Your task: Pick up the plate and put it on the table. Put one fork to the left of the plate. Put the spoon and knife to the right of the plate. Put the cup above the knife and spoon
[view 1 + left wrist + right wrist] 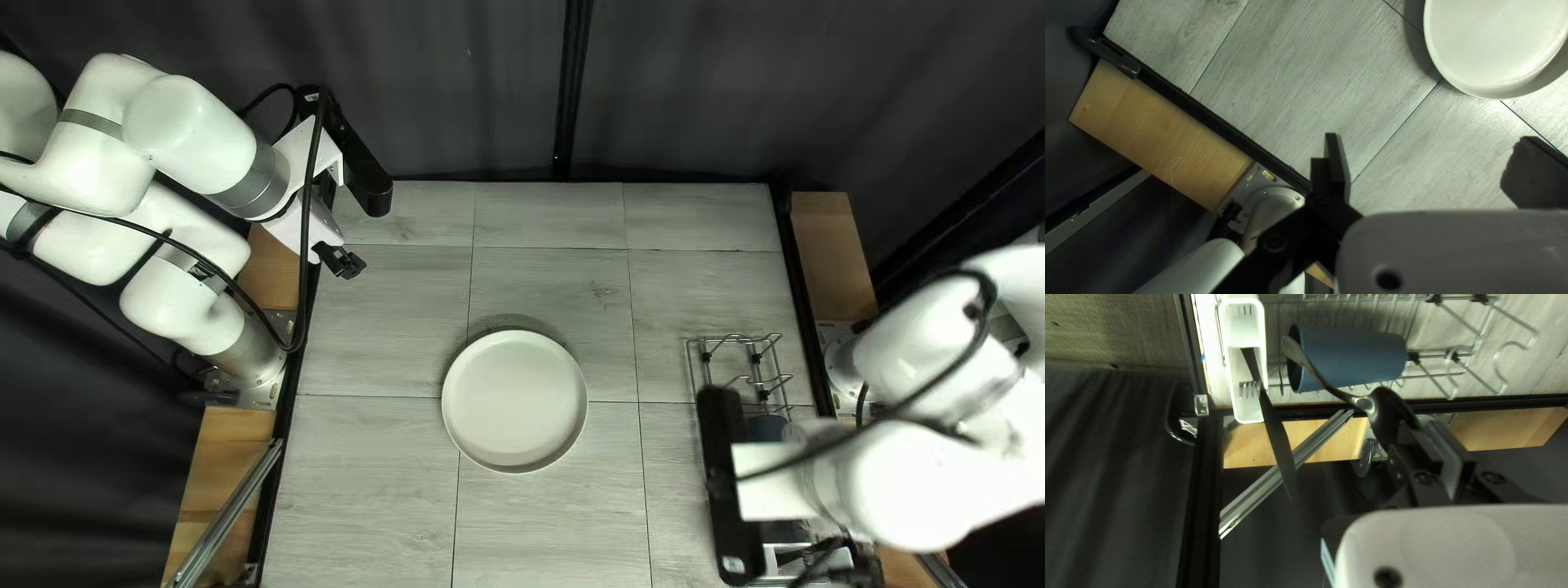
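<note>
clamped by its bowl in the closed right gripper (1404, 433), the spoon (1367, 402) could be levered loose against the cup (1347, 359); the left gripper (1433, 163) is seen open.

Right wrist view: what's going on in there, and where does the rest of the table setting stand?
The right gripper is shut on the bowl of the black spoon, whose handle reaches across the mouth of the blue cup. The cup lies on its side in the wire rack. The knife and fork sit in the white cutlery holder beside the cup. The plate already lies flat mid-table. The left gripper hangs open and empty near the table's left edge.
</note>
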Available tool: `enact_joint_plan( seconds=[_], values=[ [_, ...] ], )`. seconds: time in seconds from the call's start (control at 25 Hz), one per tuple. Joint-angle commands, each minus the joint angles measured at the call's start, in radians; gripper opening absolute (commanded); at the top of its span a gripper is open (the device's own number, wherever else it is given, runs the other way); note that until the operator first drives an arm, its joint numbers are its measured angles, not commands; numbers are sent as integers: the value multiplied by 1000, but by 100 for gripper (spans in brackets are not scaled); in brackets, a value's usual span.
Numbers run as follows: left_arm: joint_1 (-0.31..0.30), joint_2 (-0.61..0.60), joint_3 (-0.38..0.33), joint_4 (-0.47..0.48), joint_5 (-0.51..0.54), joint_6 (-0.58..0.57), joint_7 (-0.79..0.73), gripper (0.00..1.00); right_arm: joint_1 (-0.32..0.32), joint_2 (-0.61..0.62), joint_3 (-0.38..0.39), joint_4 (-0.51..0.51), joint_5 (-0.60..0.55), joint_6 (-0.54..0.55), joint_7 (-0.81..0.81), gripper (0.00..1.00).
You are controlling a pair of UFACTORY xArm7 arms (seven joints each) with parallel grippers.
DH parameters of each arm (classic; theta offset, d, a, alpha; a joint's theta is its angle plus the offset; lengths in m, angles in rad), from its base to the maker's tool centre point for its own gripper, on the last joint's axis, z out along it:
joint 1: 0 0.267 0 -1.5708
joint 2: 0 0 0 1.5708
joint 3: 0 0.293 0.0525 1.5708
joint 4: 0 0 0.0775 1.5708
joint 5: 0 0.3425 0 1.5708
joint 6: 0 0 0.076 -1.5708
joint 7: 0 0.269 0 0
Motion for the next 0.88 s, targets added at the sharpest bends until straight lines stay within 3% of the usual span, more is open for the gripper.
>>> enact_joint_plan(
  seconds=[0.04,0.2,0.4,0.72,0.88],
  values=[
    [0,0,0,0,0,0,0,100,-88,-49,-109,-136,51,-175,-188,0],
    [0,0,0,0,0,0,0,100,-171,-84,-223,-314,143,-384,-420,0],
    [0,0,0,0,0,0,0,100,-223,-39,-310,-422,242,-546,-644,0],
    [0,0,0,0,0,0,0,100,-225,-35,-312,-425,248,-551,-655,0],
    [0,0,0,0,0,0,0,100,-219,96,-308,-361,242,-538,-753,0]
  ],
)
